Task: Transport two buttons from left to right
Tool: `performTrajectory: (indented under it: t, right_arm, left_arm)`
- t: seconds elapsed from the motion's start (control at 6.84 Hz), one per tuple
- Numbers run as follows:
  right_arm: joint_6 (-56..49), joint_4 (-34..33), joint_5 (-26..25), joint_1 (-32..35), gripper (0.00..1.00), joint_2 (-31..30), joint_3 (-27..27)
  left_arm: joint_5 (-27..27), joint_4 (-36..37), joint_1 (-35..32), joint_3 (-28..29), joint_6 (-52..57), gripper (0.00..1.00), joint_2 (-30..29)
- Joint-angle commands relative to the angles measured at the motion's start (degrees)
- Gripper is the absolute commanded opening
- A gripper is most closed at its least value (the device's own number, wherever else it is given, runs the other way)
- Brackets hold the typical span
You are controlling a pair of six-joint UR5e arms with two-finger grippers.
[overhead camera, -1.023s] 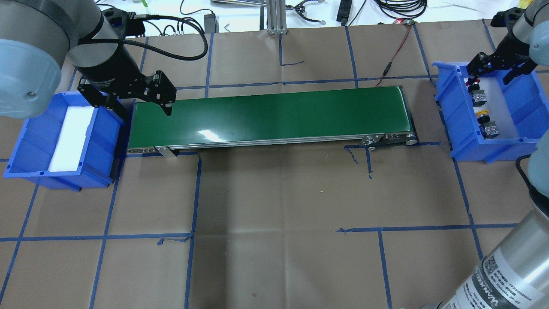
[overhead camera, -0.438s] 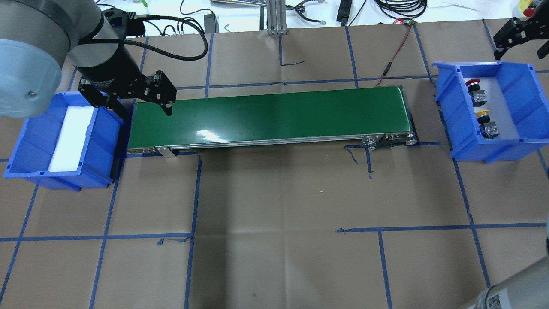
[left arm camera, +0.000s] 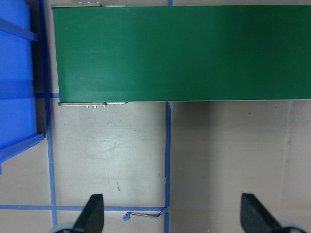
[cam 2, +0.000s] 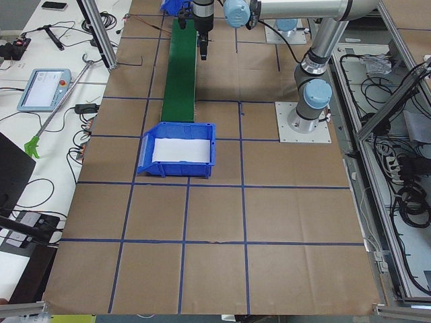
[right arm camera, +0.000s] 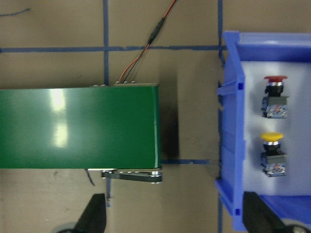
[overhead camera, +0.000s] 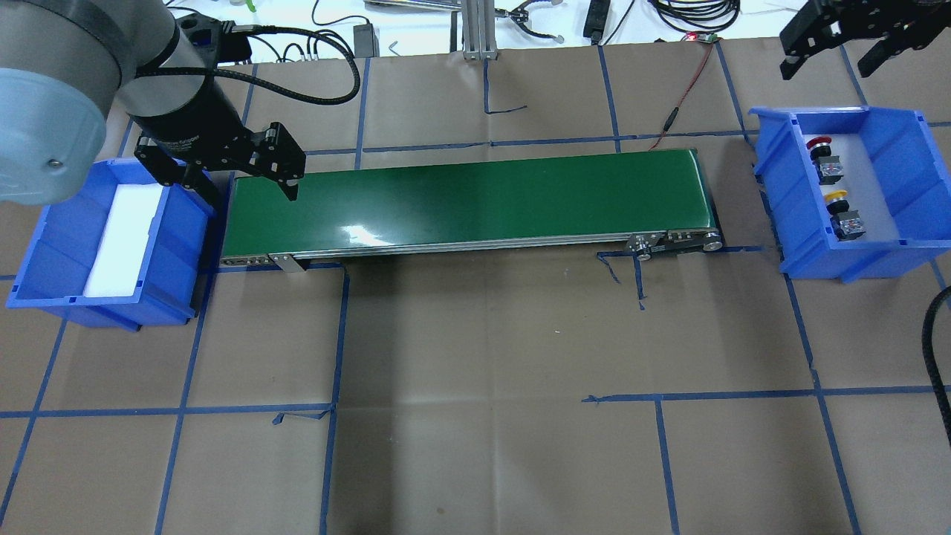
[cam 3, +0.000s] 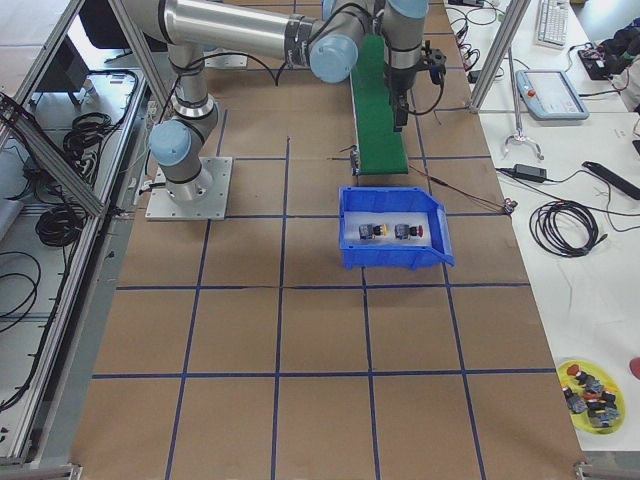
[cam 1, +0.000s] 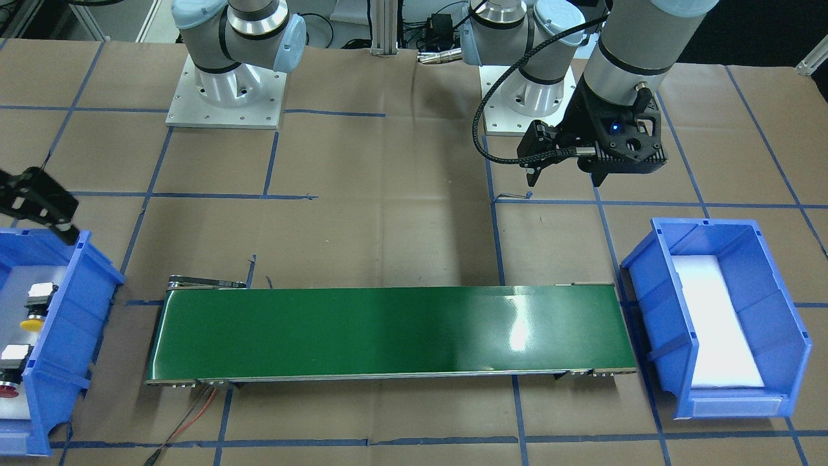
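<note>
Two buttons, the red-capped button [overhead camera: 821,152] and the yellow-capped button [overhead camera: 838,200], lie on their sides in the right blue bin [overhead camera: 910,160], caps pointing away from our base. Our right gripper [overhead camera: 828,59], fingers spread wide and holding nothing, hovers high above the gap between the conveyor and the bin. Our left gripper [overhead camera: 252,197], likewise spread and empty, is well apart.

Pose: left arm [overhead camera: 67,82] comes in from the near left, wrist vertical. The left gripper [overhead camera: 251,195] points straight down, jaws spread wide, nothing between them. The right gripper [overhead camera: 826,65] hangs raised at the far right, also pointing down, jaws apart and empty.
</note>
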Motion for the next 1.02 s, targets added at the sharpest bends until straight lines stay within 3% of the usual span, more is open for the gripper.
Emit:
performTrajectory:
  t: [0.0, 0.15, 0.29, 0.44, 0.88]
  right_arm:
    - [10.77, 1.53, 0.02, 10.41, 1.00, -3.55, 1.61]
    - [16.98, 1.62, -0.16, 17.43, 1.00, -3.55, 2.05]
    - [18.69, 1.53, -0.60, 20.20, 1.00, -3.47, 2.49]
    - [18.71, 1.62, -2.08, 20.14, 1.00, -4.42, 4.40]
    - [16.09, 0.04, -2.28, 16.91, 1.00, -15.57, 15.82]
  left_arm:
    - [0.00, 0.00, 0.00, 0.00, 0.00, 1.00, 0.00]
    - [0.00, 0.00, 0.00, 0.00, 0.00, 1.00, 0.00]
    - [0.00, 0.00, 0.00, 0.00, 0.00, 1.00, 0.00]
    - [0.00, 0.00, 0.00, 0.00, 0.00, 1.00, 0.00]
    - [0.09, 0.00, 0.00, 0.00, 0.00, 1.00, 0.00]
